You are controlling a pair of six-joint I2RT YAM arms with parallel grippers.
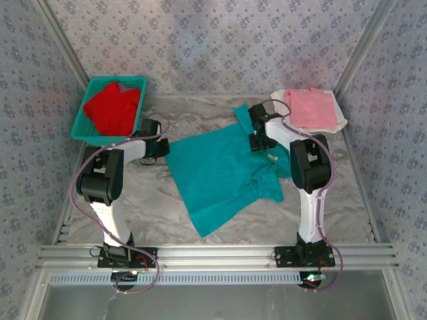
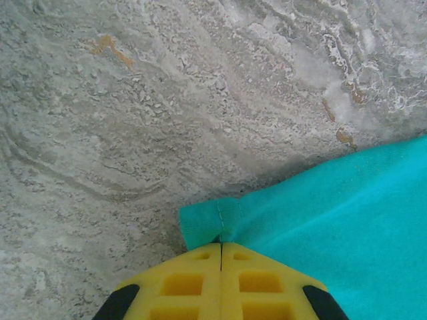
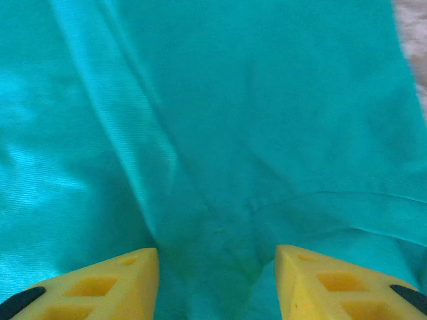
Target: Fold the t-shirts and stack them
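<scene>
Our left hand (image 2: pixel 221 248) has its yellow fingers pressed together, and the hemmed corner of the teal t-shirt (image 2: pixel 347 220) runs straight into the seam between the tips, so we read it as clamped on that corner. Around it lies bare marbled table (image 2: pixel 133 100). From above, this left hand (image 1: pixel 162 148) sits at the shirt's left corner, low over the table.

Our right hand (image 3: pixel 217 257) has its fingers standing apart, with nothing between them. It hovers close over wrinkled teal t-shirt (image 3: pixel 267 100) fabric, where a curved seam crosses under the tips. From above, the right hand (image 1: pixel 259 142) is at the shirt's far right part, near a sleeve.

The teal t-shirt (image 1: pixel 220 177) lies spread, slanted, across the middle of the table (image 1: pixel 147 213), between the two arms, its right side bunched into folds.

At the far right corner a pink t-shirt (image 1: pixel 311 107) lies folded on top of white cloth (image 1: pixel 341 122). At the far left, a red t-shirt (image 1: pixel 113 108) sits crumpled inside a teal mesh basket (image 1: pixel 79 127).
</scene>
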